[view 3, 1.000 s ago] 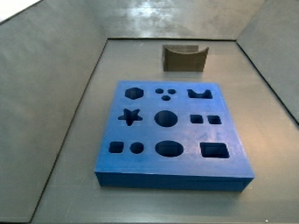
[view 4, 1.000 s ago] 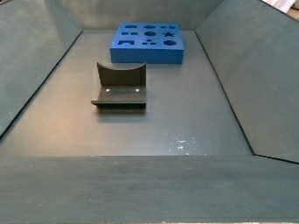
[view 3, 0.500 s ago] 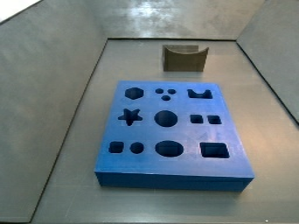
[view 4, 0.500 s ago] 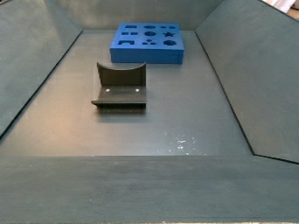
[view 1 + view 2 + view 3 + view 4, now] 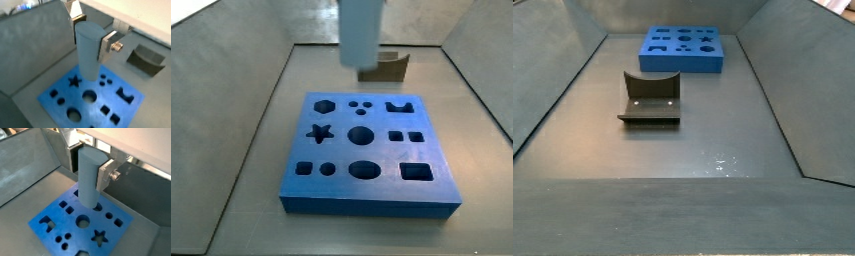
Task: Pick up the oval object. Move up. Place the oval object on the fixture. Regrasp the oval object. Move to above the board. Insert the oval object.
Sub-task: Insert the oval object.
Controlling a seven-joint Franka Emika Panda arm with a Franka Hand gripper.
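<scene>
The oval object (image 5: pixel 87 60) is a long pale grey-blue peg hanging upright, and my gripper (image 5: pixel 90 37) is shut on its upper part. Both wrist views show it, with the silver fingers (image 5: pixel 105 175) pressed on either side of the oval object (image 5: pixel 88 188). It hangs well above the blue board (image 5: pixel 52 92) (image 5: pixel 67 223). In a side view the oval object (image 5: pixel 361 35) comes down from the picture's edge, partly covering the fixture (image 5: pixel 393 68), and the gripper is out of that frame. The board's oval hole (image 5: pixel 365 170) is empty.
The olive-brown fixture (image 5: pixel 649 95) (image 5: pixel 147 59) stands on the grey floor apart from the board (image 5: pixel 680 65). Sloping grey walls (image 5: pixel 231 110) close in the floor on all sides. The board (image 5: pixel 372 207) has star, hexagon, round and square holes.
The oval object has come into a side view from above, where before only the board and the fixture showed. Nothing has changed in the side view that looks along the floor.
</scene>
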